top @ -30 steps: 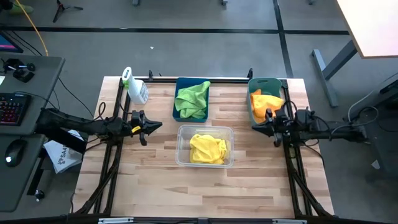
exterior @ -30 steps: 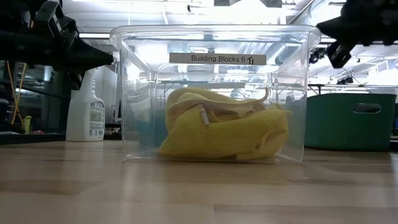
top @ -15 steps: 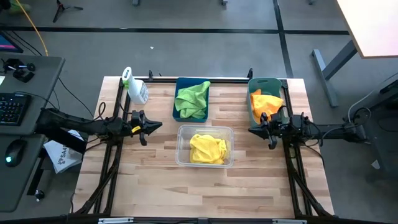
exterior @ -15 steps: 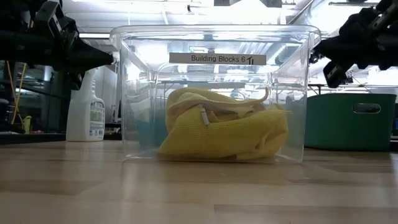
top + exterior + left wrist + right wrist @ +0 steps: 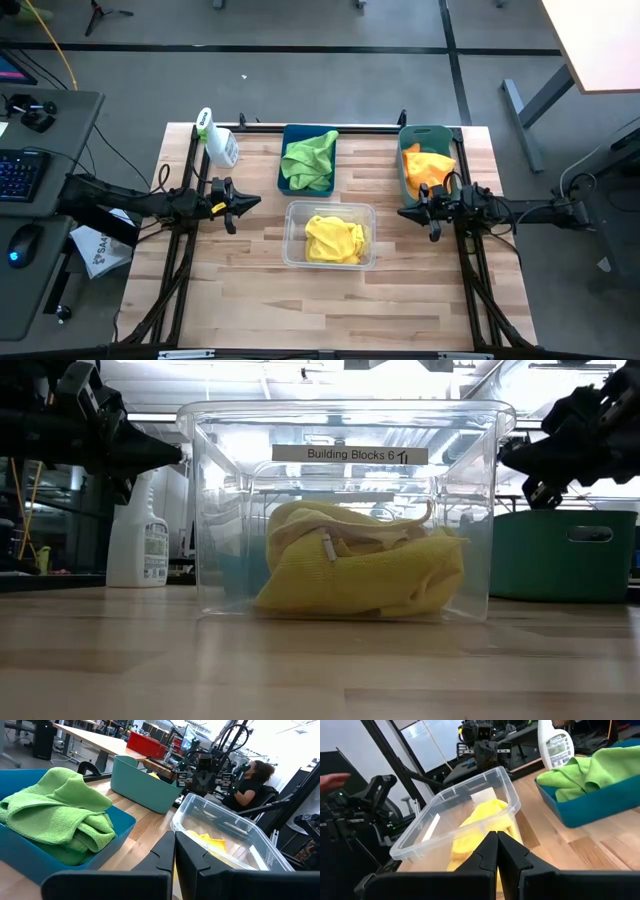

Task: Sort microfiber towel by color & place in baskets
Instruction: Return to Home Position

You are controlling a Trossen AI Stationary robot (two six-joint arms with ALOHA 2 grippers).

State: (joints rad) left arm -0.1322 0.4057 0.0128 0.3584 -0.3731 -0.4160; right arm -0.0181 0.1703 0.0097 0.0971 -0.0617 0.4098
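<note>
The lime green towels (image 5: 309, 160) lie heaped in the dark blue bin (image 5: 284, 160). The orange towels (image 5: 428, 163) sit in the teal bin (image 5: 404, 150). The yellow towels (image 5: 332, 238) lie crumpled on the floor of the clear bin (image 5: 292, 235). My left gripper (image 5: 252, 202) hovers shut to the left of the clear bin, pointing right. My right gripper (image 5: 404, 211) hovers shut between the clear bin and the teal bin, pointing left. In both wrist views the fingers (image 5: 174, 857) (image 5: 497, 854) are closed together and hold nothing.
A white spray bottle with a green top (image 5: 215, 138) stands at the table's far left corner. Black frame rails (image 5: 190, 200) run along both sides of the table. A person (image 5: 250, 777) sits beyond the table, and a hand (image 5: 330, 781) shows at the room's edge.
My right gripper has come down and shifted a little toward the table's near edge, away from the teal bin, staying shut. The towels and bins have not moved.
</note>
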